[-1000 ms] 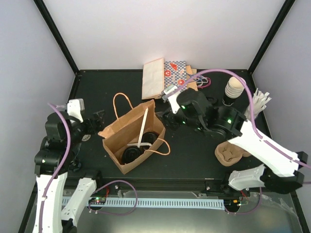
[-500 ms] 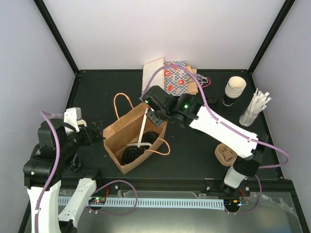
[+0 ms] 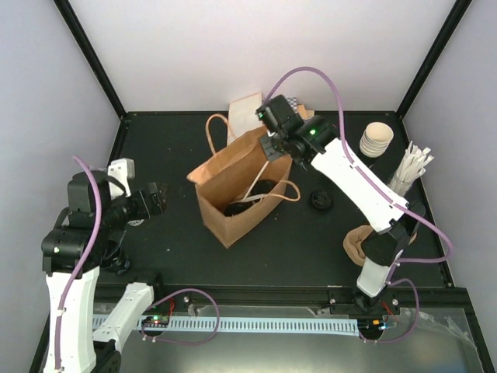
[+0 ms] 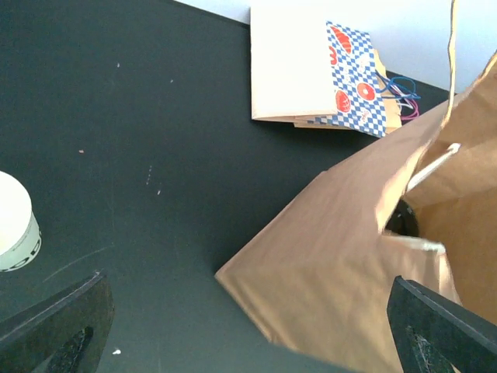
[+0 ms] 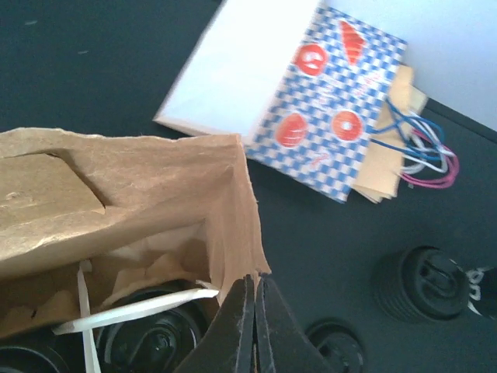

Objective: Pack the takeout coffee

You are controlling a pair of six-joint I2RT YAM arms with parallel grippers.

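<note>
1. paper bag: brown kraft paper, matt, creased, as I see it.
2. takeout coffee: I see only its glossy black plastic lid.
3. table: black, matt, faintly scuffed.
4. flat bags, far edge: smooth white paper and blue-checked printed paper.
5. right gripper: matt black plastic.

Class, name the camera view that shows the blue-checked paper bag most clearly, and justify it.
Right wrist view: the checked bag sits large in the upper middle, red prints and cord handles plain. The left wrist view shows it smaller, far off, beside a white bag. In the top view the right arm hides nearly all of it.
</note>
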